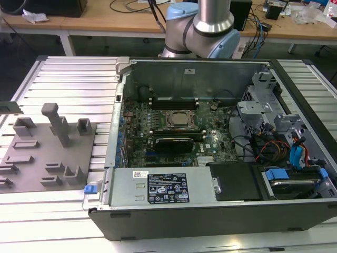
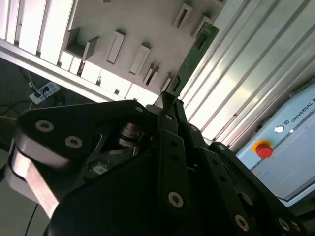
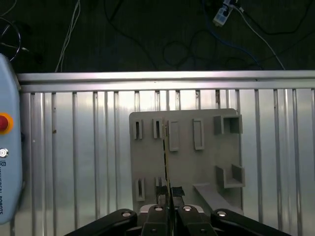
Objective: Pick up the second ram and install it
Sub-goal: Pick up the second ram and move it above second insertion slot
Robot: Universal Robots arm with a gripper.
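Second ram (image 2: pixel 193 59) sticks out edge-on, clamped between the jaws

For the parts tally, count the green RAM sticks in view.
1. The second ram is clamped at one end in the gripper, held out over the grey fixture plate. A stick already seated in the computer case may be hidden.

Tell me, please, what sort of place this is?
Likely a robotics lab or test workshop: an open computer case lies on a slatted metal table beside a grey fixture plate, the gripper holds the second ram, and cable-strewn desks stand behind.
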